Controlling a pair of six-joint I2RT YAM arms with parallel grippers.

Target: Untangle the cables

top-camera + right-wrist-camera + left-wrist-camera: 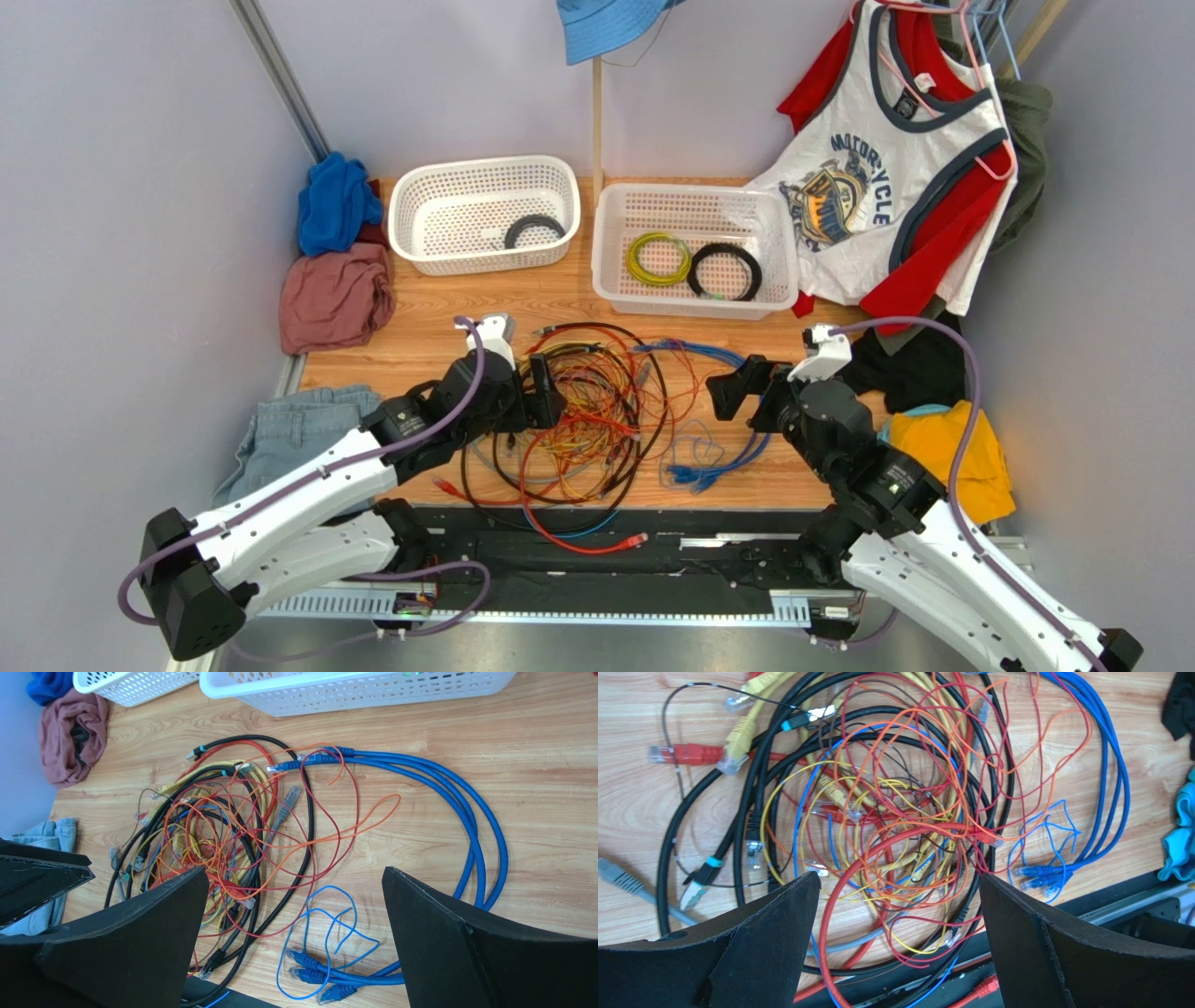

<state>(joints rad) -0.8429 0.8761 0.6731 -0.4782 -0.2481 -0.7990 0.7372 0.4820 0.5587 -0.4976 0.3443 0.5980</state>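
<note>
The cables [582, 413] lay in one loose, roughly round heap on the wooden table [421, 325], near its front edge and between the two grippers. The heap had no single heading: black, red, orange and yellow loops circled one another, and the whole was slightly longer from far side to near side than across. In the left wrist view a red plug [689, 754] and a yellow plug [738, 742] stuck out of one side of the heap. One red cable [631, 539] trailed off the near edge of the wood onto the black rail [730, 560]. The blue cables [751, 420] ran along the right side of the heap in a long arc bulging to the right, their long axis far to near, with both sets of plug ends turned back toward the heap. The near blue plugs [319, 980] lay close together beside a thin blue loop.

The left arm reached diagonally from its near-left base, and the left gripper [544, 395] pointed right at the left side of the heap. Its fingers [773, 938] were spread wide with nothing held, tangled loops showing in the gap between them. The right arm reached in from the near-right base, and the right gripper [718, 395] pointed left beside the blue arc. It too was spread wide and held nothing

Two white baskets [484, 210] stood at the far side, the right one only a narrow gap from the heap
</note>
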